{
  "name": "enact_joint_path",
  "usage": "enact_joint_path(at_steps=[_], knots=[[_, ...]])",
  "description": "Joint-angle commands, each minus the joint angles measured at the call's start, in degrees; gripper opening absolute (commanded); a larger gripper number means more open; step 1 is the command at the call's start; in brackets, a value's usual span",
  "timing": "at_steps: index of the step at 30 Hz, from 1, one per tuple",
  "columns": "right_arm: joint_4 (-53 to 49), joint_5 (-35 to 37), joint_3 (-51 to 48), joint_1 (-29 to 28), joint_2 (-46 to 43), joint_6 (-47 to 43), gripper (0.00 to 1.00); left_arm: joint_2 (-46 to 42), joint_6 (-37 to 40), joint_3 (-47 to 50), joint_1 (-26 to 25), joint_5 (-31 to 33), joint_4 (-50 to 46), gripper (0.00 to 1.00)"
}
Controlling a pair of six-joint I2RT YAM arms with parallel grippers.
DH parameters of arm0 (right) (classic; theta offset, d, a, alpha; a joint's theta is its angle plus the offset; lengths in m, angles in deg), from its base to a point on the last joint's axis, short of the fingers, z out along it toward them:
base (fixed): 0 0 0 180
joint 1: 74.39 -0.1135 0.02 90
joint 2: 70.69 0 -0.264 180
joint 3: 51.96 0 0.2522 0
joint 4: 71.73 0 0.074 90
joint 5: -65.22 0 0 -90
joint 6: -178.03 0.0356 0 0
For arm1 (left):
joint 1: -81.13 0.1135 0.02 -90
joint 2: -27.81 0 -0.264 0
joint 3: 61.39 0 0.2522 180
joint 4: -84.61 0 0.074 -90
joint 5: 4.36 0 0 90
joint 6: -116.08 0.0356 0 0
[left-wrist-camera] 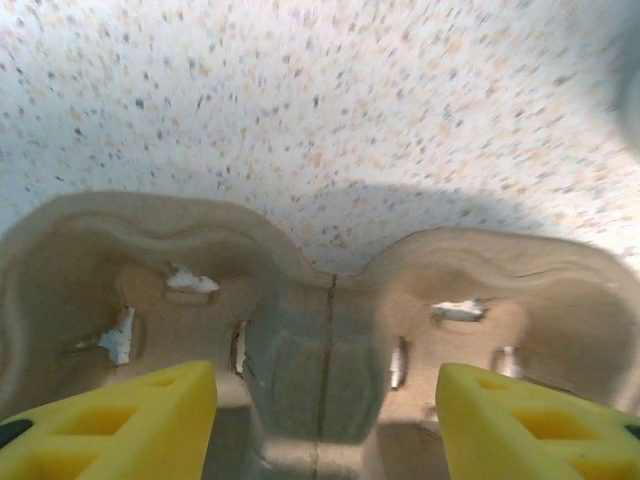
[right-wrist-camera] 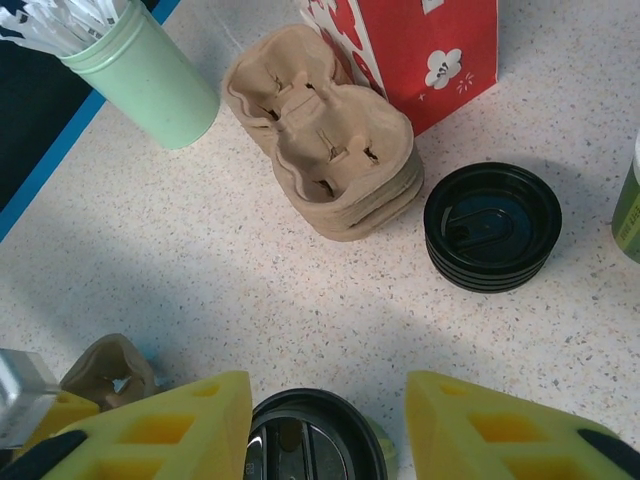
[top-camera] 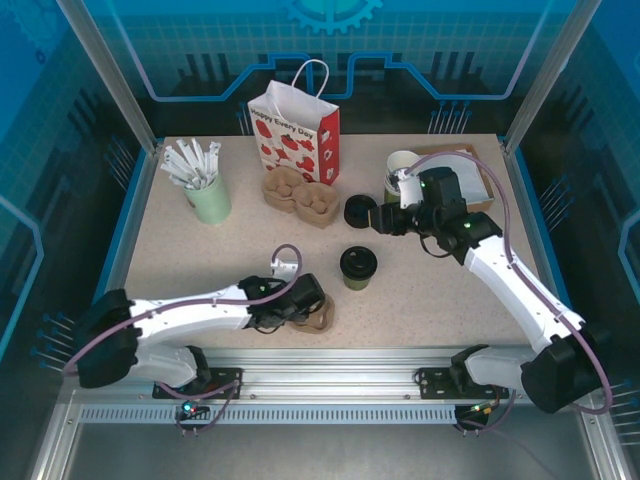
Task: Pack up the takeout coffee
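Yellow fingers [left-wrist-camera: 180, 400] of the left gripper [left-wrist-camera: 325, 390] are sitting right at the lens in the left wrist view. They are standing well apart over the loose carrier [left-wrist-camera: 450, 270]. Nothing is being pinched between them, though blur is making contact with the pulp hard to call. The wells in view are looking empty, and the loose carrier is lying flat on the table [left-wrist-camera: 320, 120].

Right wrist view: the right gripper [right-wrist-camera: 328, 392] is hanging with its fingers spread either side of the black lid of the takeout coffee [right-wrist-camera: 310, 445]. We're seeing a gap on one side, so we're reading it as open and not gripping. Beyond it, the lid stack [right-wrist-camera: 490, 225], the carrier stack [right-wrist-camera: 330, 150] and the paper bag [right-wrist-camera: 420, 50] are standing clear of both grippers.

Top view: the takeout coffee [top-camera: 358, 266] is standing upright on the table, lidded, between the two arms, near the loose carrier [top-camera: 325, 320] but apart from it. The left gripper [top-camera: 316, 305] is hovering at that loose carrier by the near edge. The right gripper [top-camera: 380, 218] is holding nothing.

Progress, as we're judging it: cup lidded, one carrier laid out. Left to do: grab the takeout coffee, seat it in a well, then probably get it all into the paper bag. We're calling it roughly midway.
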Motion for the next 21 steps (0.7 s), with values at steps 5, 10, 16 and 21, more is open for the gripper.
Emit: enact_joint_path(at_steps=[5,10,16,21], knots=[[-6.39,-1.75,0.44,-8.44,-3.27,-5.29,0.56,-13.35,9.54,3.30,15.40,-8.67,-1.08,0.67],[-8.40,-4.75,-1.74,-18.96,-2.37,-7.41,0.65,-18.57,15.11,6.07,30.16,-21.19,4.42,0.70],[-8.50,0.52,0.67,-21.55,-1.78,-8.90,0.74,-14.11,25.72,-5.45,36.59,-24.34,8.04,0.72],[-7.37,4.73,4.83,-18.72,-0.59,-8.23,0.78,-3.96,29.68,-22.49,41.13,-26.29,11.41,0.75]])
